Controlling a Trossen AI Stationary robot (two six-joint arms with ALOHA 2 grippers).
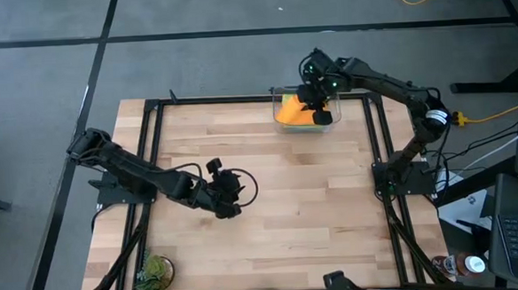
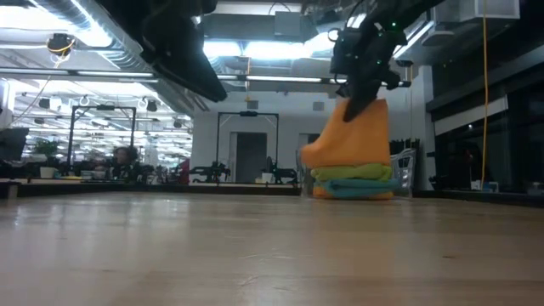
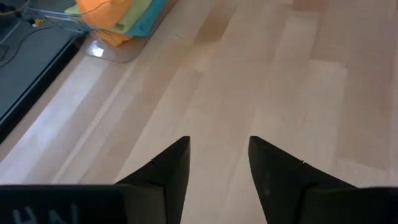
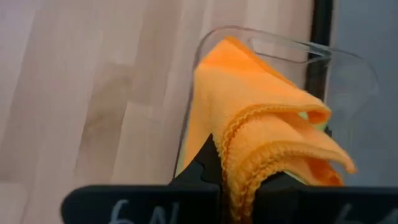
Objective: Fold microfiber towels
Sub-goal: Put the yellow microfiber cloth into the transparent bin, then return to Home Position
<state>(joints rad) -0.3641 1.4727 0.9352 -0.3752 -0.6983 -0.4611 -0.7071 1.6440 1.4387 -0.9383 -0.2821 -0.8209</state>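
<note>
An orange microfiber towel [image 2: 351,132] hangs over the clear plastic bin [image 1: 326,124] at the table's far edge, just right of the middle, with my right gripper [image 2: 360,92] shut on its top. Below it in the bin lie a lime green towel [image 2: 355,172], a teal-blue towel [image 2: 361,188] and another orange towel [image 2: 327,193], stacked flat. My left gripper [image 3: 219,158] stands open over bare wood left of the table's middle [image 1: 231,202], holding nothing. My right gripper pinches the orange towel between its two fingers [image 4: 204,165] at a bunched fold of several layers with stitched hems [image 4: 249,165]. The fingers slant down from above. The towel hangs below them, slack, and its lower end [image 2: 340,161] reaches the stack in the bin.
A black metal frame [image 1: 156,133] runs around the wooden table top. A small green plant [image 1: 155,273] sits at the near left corner. The wood between my left gripper and the bin is bare.
</note>
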